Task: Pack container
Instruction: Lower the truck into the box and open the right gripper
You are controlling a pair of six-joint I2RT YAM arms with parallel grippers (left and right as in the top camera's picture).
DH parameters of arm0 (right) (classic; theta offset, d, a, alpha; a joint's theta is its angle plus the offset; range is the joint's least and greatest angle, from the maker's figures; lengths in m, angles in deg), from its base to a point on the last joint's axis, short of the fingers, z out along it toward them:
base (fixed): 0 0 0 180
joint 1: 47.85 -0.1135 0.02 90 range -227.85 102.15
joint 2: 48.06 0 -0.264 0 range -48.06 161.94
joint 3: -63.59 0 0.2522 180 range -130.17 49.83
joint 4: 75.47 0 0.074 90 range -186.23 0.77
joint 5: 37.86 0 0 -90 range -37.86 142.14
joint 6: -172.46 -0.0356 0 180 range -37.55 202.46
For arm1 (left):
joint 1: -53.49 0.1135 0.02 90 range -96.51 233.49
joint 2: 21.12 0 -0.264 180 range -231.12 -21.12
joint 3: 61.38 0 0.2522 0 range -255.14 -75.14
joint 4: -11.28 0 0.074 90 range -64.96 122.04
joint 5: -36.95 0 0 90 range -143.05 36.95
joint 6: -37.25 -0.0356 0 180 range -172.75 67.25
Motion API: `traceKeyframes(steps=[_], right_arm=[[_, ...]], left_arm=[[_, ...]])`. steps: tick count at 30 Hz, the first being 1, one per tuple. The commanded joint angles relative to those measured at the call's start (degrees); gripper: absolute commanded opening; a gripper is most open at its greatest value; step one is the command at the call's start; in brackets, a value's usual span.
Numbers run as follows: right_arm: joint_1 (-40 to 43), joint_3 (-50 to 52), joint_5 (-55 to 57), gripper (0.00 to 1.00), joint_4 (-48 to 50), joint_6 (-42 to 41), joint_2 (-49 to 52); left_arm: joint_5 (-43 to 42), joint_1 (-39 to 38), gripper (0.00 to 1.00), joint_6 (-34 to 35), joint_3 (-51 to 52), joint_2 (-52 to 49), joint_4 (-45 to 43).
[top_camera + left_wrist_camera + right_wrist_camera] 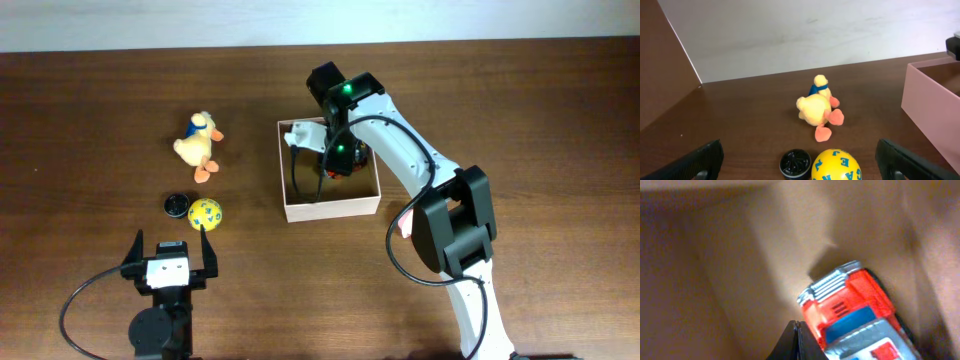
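Down inside container (331,208), right gripper (796,330) sits closed.

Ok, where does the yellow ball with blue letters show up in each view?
Overhead: yellow ball left of centre, below the plush duck.
Left wrist: bottom centre, in front of the duck.
Right wrist: not in it.
Shared landmark: the container, right of the ball overhead, at the left wrist view's right edge, filling the right wrist view.

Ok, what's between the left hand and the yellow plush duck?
A small black disc and a yellow ball with blue letters, side by side, in the left wrist view.
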Motion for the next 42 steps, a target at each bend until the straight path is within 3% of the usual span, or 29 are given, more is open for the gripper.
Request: traceKeyframes(steps=[1,13,42], right_arm=[[-1.29,-0.81,-0.74,0.04,-0.48,-0.66,0.72],[0.17,-0.50,1.66,0.04,-4.87,-0.63,0.74],[1.38,3.45,5.92,0.04,5.84,-0.26,0.74]], left_arm=[[-0.59,-0.22,0.99,-0.92,0.44,0.50,-0.15],[-0.59,-0.22,0.99,-0.92,0.44,0.50,-0.15],[-0.59,-0.22,0.99,-0.92,0.44,0.50,-0.17]])
